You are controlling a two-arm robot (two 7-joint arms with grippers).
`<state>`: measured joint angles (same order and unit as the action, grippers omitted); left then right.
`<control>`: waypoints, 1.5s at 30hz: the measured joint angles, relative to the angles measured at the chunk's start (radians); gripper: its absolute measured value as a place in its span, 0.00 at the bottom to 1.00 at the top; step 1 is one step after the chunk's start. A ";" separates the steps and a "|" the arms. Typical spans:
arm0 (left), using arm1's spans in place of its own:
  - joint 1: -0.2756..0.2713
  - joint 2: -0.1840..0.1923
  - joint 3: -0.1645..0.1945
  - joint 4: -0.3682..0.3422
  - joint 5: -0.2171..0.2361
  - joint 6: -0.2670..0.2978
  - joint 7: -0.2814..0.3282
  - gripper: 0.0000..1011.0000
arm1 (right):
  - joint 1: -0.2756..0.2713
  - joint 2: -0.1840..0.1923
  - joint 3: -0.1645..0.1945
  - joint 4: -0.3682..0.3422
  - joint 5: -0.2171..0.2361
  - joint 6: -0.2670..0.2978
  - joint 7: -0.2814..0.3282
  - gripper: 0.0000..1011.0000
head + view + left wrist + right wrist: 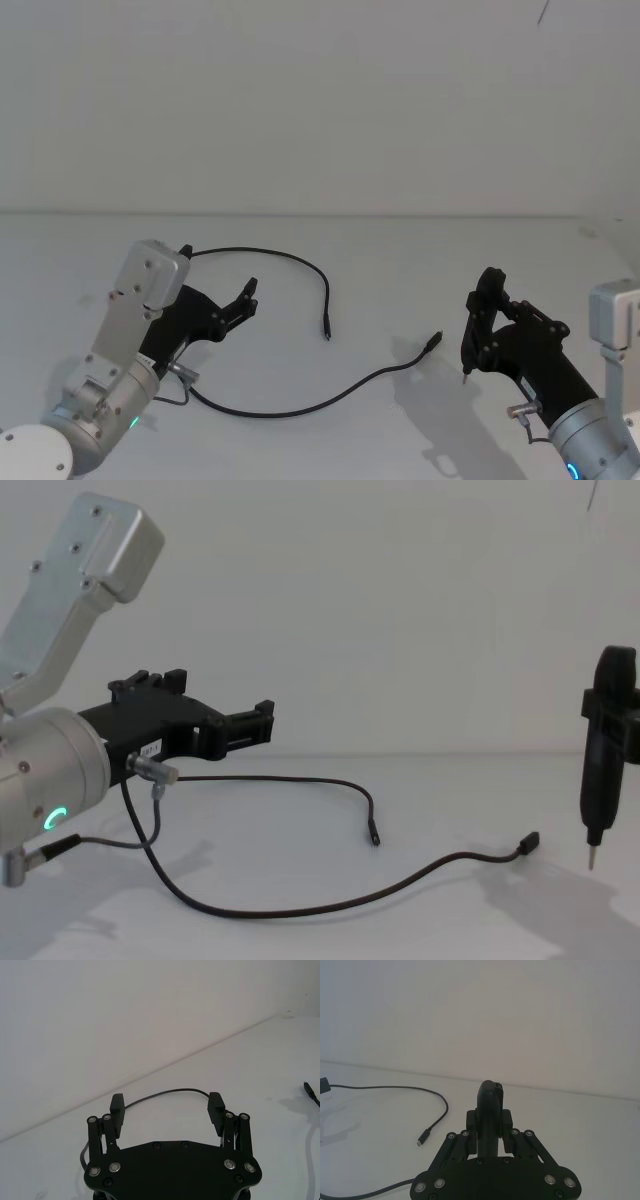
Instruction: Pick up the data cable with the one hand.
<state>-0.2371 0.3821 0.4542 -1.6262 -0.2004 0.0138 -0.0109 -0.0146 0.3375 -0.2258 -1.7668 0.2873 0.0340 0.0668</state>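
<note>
Left gripper: the black plastic two-fingered left gripper [166, 1108], on a thick silver cylinder with a glowing green ring, hovers low over the left side of the table; its jaws are spread wide and hold nothing.
Data cable: the long, thin, limp black data cable [300, 408] lies slack on the matte white table [420, 250] in a sideways U. One run arcs from beside the left arm to a small dark plug [326, 333]. The other sweeps along the front to a second plug [435, 341]. The bend of the U is hidden under the left arm.
Key relation: in the left wrist view the upper run [170, 1091] crosses just ahead of the open fingertips [216, 1105], with its long axis across the gap rather than along it. A short push forward and down would likely put the cable between the pads.
Nearer arm: the left, by far; one plug points towards the front of the table, the other back and to the right.
Right gripper: the right gripper [490, 1127] stands well apart on the right, clamped on a slim upright black tool [603, 750] with a pale tip.
Handling: the cable looks smooth and floppy, so it should drape and may slip from a shallow pinch.
</note>
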 joint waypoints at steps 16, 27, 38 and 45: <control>0.000 0.000 0.000 0.000 0.000 0.000 0.000 0.99 | 0.000 0.000 0.000 0.000 0.000 0.000 0.000 0.28; -0.007 0.019 0.002 -0.011 -0.012 0.019 -0.049 0.99 | 0.000 0.000 0.000 0.000 0.000 0.000 0.000 0.28; -0.016 0.080 -0.001 -0.055 -0.068 0.080 -0.182 0.99 | 0.000 0.000 0.000 0.000 0.000 0.000 0.000 0.28; -0.032 0.124 -0.006 -0.085 -0.120 0.139 -0.289 0.99 | 0.000 0.000 0.000 0.000 0.000 0.000 0.000 0.28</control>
<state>-0.2693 0.5061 0.4484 -1.7114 -0.3205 0.1528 -0.2996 -0.0147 0.3375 -0.2258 -1.7668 0.2874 0.0340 0.0668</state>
